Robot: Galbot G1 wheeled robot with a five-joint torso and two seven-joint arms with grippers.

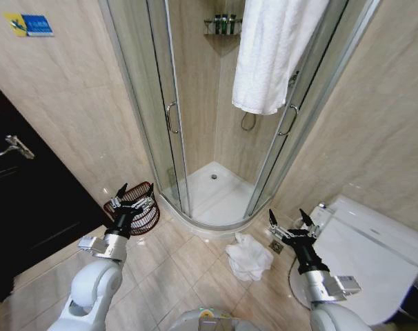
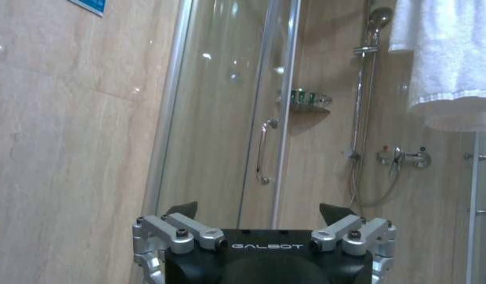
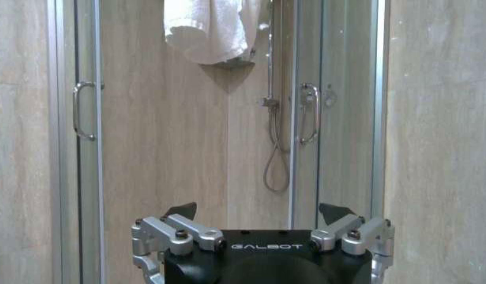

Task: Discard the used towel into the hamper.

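1. Plainly, in the head view the task had not been started: the used towel (image 1: 249, 256) lay crumpled on the tiled floor (image 1: 188, 265) just outside the curved sill of the shower cubicle (image 1: 212, 181), near a small floor drain (image 1: 276, 246), and nothing held it. The hamper (image 1: 135, 207), a dark wire basket, stood against the left wall beside the cubicle's left edge, well apart from the towel and apparently with no towel in it. The left gripper (image 1: 132, 194) hovered in front of the hamper with its fingers spread and empty. The right gripper (image 1: 290, 220) hung between the towel and the toilet (image 1: 374, 252), fingers likewise spread and empty. A clean white bath towel (image 1: 274, 52) hung over the cubicle's glass. Grasping, carrying and dropping all remained to be done.

2. The left wrist view looked over that gripper's spread fingertips (image 2: 182, 209) at the cubicle door handle (image 2: 263, 151), the shower head (image 2: 377, 16) and the mixer tap (image 2: 401, 157); none of these fittings were as legible from the head, while the floor, towel and hamper lay outside this view.

3. The right wrist view showed its own fingertips (image 3: 180, 210) apart, with the shower hose (image 3: 276, 160) and hanging towel beyond the glass, again not the floor.
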